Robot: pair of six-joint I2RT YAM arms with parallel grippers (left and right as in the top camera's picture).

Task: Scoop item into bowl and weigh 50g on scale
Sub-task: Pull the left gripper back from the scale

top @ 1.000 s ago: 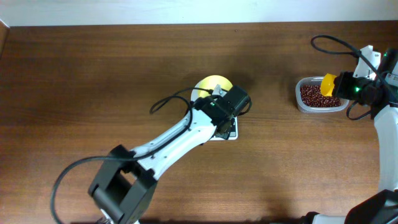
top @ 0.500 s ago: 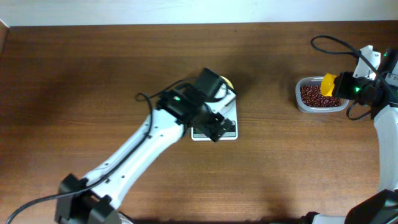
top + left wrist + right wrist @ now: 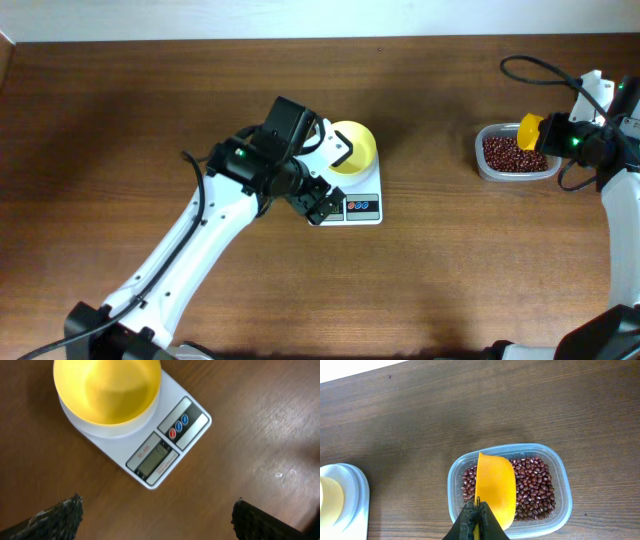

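The pale yellow bowl (image 3: 352, 146) stands empty on the white scale (image 3: 362, 207) at the table's middle; both show in the left wrist view, bowl (image 3: 107, 391) and scale (image 3: 165, 450). My left gripper (image 3: 156, 517) is open and empty, above the left part of the scale (image 3: 318, 203). The red-brown beans (image 3: 505, 155) lie in a clear tub (image 3: 515, 174) at the right. My right gripper (image 3: 477, 519) is shut on the handle of a yellow scoop (image 3: 495, 487) held over the beans (image 3: 535, 490). The scoop looks empty.
The clear tub (image 3: 555, 510) sits near the right arm's base. A black cable (image 3: 535, 68) loops behind it. Bare wooden table (image 3: 150, 110) lies all round. The table's far edge meets a white wall.
My left arm has risen and turned above the scale, uncovering more of the bowl. The right gripper with the scoop has stayed over the tub.
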